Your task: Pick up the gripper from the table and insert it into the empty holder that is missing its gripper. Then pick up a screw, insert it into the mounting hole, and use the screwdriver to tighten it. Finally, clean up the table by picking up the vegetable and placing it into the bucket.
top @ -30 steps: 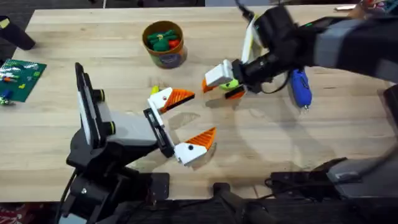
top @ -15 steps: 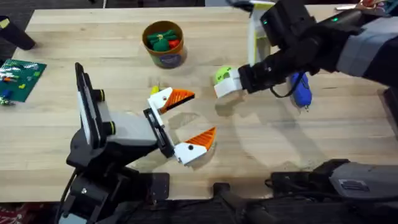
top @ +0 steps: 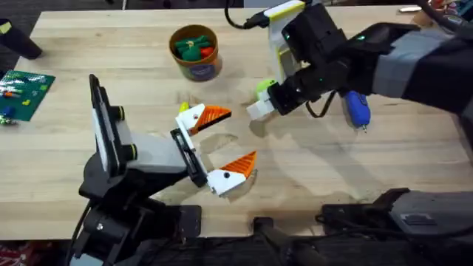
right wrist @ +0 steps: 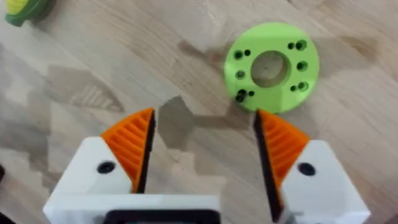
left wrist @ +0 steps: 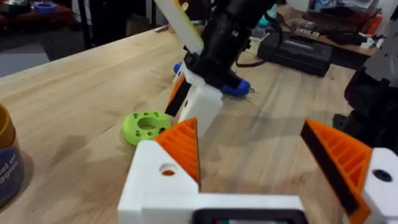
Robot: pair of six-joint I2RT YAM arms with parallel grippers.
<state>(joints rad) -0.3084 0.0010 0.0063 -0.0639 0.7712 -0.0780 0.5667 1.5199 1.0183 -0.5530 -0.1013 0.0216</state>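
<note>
Right end effector [right wrist: 205, 146]: spread open and empty, low over the table just beside the disc.
Green disc [right wrist: 270, 67]: lay flat mid-table toward the far edge, with what looked like a dark screw [right wrist: 241, 96] at its rim.
Screwdriver [top: 357, 107]: lay nearer the right edge.
Left end effector [left wrist: 249, 155]: open, empty.
Risk: could have nudged the disc or flicked the tiny screw away on closing off-centre.

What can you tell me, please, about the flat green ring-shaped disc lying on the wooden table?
The flat bright green ring-shaped disc looks like matte plastic. It has a round central hole and several small dark holes around its face, one seemingly holding a black screw at its edge. It lies flat on the light wooden table, just beyond the right gripper, whose open orange-padded fingers hover above without touching it. Nothing else touches it.
</note>
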